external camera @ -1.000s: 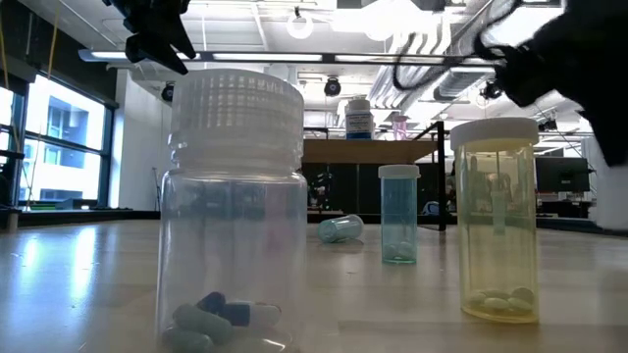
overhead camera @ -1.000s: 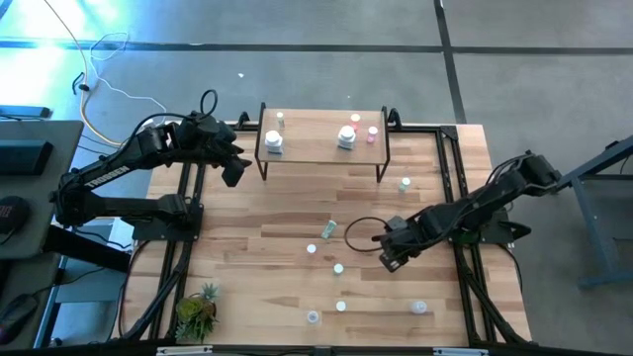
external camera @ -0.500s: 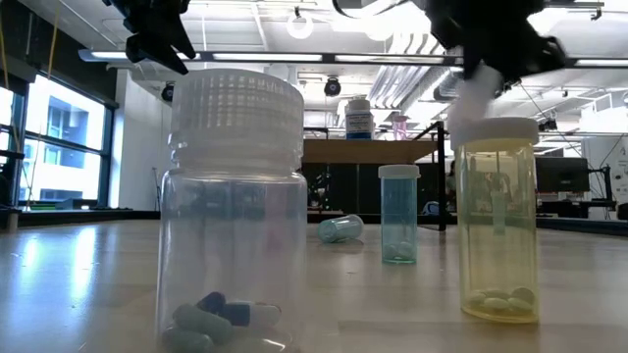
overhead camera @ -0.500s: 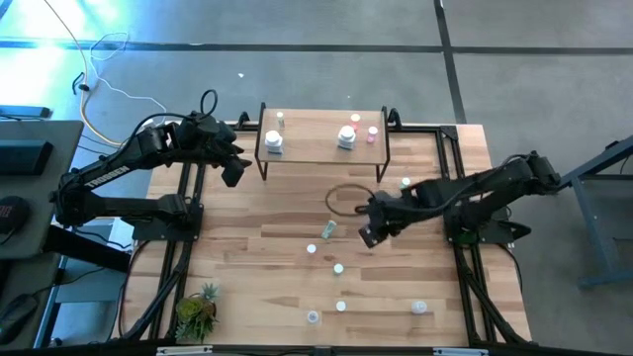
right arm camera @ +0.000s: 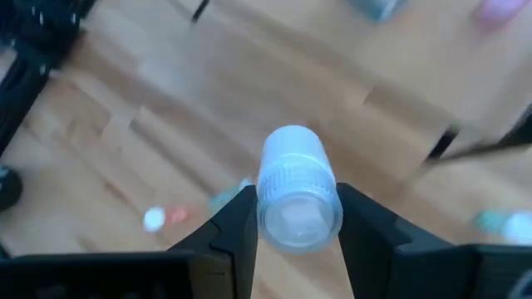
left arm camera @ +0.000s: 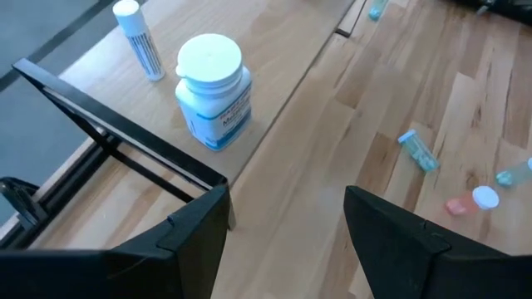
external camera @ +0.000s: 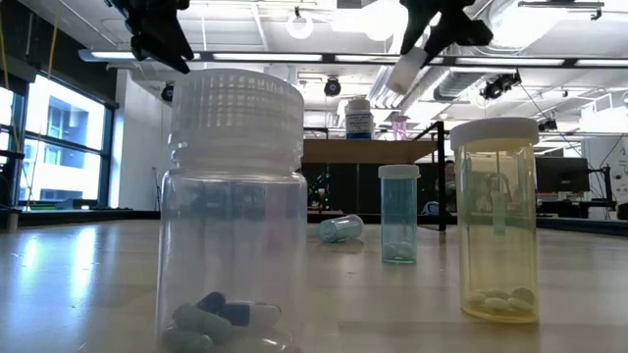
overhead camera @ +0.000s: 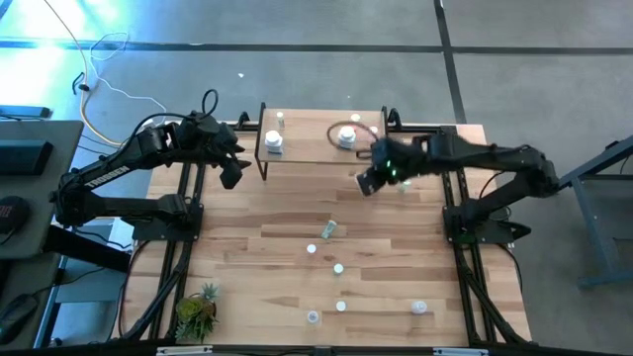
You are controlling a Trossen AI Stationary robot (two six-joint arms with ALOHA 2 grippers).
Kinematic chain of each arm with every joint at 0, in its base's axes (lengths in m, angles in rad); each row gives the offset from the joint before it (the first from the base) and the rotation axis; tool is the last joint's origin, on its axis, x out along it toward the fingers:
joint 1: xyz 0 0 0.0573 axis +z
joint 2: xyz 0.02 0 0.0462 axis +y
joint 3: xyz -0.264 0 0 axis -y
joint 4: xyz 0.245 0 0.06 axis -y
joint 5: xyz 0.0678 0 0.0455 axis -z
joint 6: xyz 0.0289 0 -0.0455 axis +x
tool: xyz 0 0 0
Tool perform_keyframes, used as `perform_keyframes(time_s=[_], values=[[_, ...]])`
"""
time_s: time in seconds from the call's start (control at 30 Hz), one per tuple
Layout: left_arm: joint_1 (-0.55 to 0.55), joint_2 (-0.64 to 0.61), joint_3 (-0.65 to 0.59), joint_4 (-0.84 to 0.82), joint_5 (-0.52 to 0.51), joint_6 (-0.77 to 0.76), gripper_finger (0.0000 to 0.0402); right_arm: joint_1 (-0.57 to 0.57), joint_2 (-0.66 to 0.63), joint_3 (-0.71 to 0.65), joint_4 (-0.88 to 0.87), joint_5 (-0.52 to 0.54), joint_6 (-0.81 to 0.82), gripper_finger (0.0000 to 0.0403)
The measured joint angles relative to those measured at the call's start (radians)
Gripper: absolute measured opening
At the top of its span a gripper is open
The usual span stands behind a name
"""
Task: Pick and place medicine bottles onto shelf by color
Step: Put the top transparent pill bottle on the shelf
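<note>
**A:** White-capped, the little bottle (right arm camera: 295, 187) in the right gripper (right arm camera: 293, 218) is pinched between nearly closed fingers, cap end toward the wrist camera. From above, that gripper (overhead camera: 368, 181) sits just right of centre in the upper half of the frame, beside the shelf's right front leg.

**B:** So it has not been set down yet?

**A:** No. In the table-level view the bottle (external camera: 406, 67) hangs tilted near the top centre, well above the tabletop. I judge this to be the carry toward the shelf (overhead camera: 307, 146).

**B:** What is already up there?

**A:** In the overhead view the shelf holds a white-capped tub (overhead camera: 274, 143) at its left end with a slim vial (overhead camera: 280, 119) behind it, another white tub (overhead camera: 346, 137) right of the middle, and a pink bottle (overhead camera: 372, 133) beside that. Whether the colours are grouped properly I cannot tell.

**B:** And what is left?

**A:** Quite a lot. On the tabletop (overhead camera: 257, 237) there is a green-topped vial (overhead camera: 405, 184) just right of the gripper, a bluish one lying on its side (overhead camera: 327, 228) near the centre, and five more small bottles scattered toward the lower middle and lower right. Well under half done, by my reckoning.

**B:** The other arm?

**A:** The left gripper (overhead camera: 232, 170) waits at the upper left, beside the shelf's left end, its jaws partly open and empty.
</note>
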Motion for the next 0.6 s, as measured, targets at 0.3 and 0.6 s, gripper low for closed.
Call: perform_keyframes(time_s=[0.3, 0.6], values=[[0.0, 0.0, 0.0, 0.052, 0.0, -0.006, 0.0229, -0.229, 0.0, 0.108, -0.019, 0.007, -0.299, 0.0119], [0.001, 0.0, 0.0, 0.255, -0.02, -0.006, 0.0229, -0.438, 0.001, 0.193, -0.019, -0.017, -0.522, 0.0119]])
